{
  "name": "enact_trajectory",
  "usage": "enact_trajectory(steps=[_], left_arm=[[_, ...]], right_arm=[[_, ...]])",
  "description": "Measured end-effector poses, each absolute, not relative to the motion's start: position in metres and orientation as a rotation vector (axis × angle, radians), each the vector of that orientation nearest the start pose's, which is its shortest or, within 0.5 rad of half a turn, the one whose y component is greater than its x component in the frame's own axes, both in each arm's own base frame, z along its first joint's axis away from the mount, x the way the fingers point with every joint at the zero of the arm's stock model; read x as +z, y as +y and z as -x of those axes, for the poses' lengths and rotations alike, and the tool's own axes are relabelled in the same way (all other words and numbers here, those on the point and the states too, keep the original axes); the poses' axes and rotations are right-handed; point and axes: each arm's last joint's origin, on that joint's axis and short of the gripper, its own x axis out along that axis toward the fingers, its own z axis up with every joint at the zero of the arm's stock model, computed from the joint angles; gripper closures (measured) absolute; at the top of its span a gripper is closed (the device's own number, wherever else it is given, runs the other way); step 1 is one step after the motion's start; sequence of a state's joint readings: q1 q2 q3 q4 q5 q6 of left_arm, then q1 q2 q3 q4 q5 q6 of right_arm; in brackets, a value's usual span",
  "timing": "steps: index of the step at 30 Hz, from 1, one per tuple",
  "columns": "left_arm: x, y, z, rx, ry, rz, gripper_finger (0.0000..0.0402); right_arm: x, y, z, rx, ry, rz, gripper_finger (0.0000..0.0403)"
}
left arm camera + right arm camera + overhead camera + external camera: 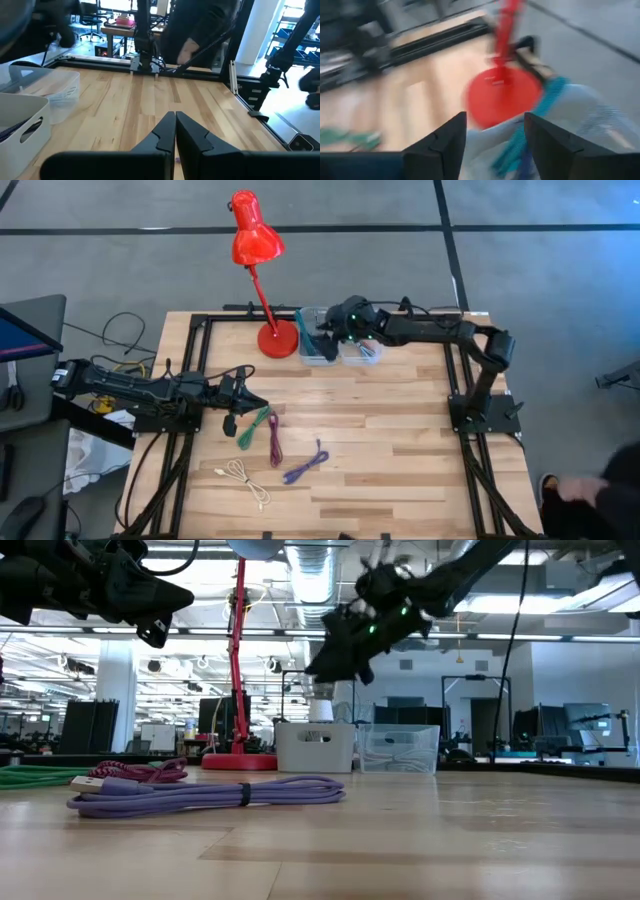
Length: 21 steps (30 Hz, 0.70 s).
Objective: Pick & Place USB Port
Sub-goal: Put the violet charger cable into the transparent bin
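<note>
Several coiled USB cables lie on the wooden table: green (pixel 254 427), dark pink (pixel 274 440), purple (pixel 305 465) (pixel 205 793) and white (pixel 243 478). A white bin (pixel 318 350) (pixel 314 746) and a clear bin (pixel 362 352) (pixel 398 748) stand near the far edge. A teal cable (pixel 532 135) (pixel 304 326) lies in the white bin. My right gripper (pixel 495 120) (pixel 324 332) (pixel 325 665) hovers open above that bin, touching nothing. My left gripper (pixel 175 127) (pixel 258 401) is shut and empty, raised above the table just beyond the green cable.
A red desk lamp stands with its round base (pixel 278 338) (pixel 502 97) right beside the white bin, its stem (pixel 239 660) rising past the right gripper. A black frame (pixel 200 320) runs along the table's edges. Bare wood lies between the cables and the bins.
</note>
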<state>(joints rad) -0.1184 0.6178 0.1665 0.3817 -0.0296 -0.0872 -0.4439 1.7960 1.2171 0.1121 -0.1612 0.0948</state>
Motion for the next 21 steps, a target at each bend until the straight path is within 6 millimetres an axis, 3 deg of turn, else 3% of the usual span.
enact_trajectory(steps=[9, 21], left_arm=[[0.197, -0.017, -0.147, -0.086, 0.073, 0.082, 0.0389], [0.197, -0.017, -0.147, -0.086, 0.074, 0.082, 0.0389]], right_arm=[[0.245, -0.088, -0.364, -0.041, 0.655, -0.072, 0.0263], [0.216, 0.007, -0.376, 0.214, 0.814, 0.01, 0.028]])
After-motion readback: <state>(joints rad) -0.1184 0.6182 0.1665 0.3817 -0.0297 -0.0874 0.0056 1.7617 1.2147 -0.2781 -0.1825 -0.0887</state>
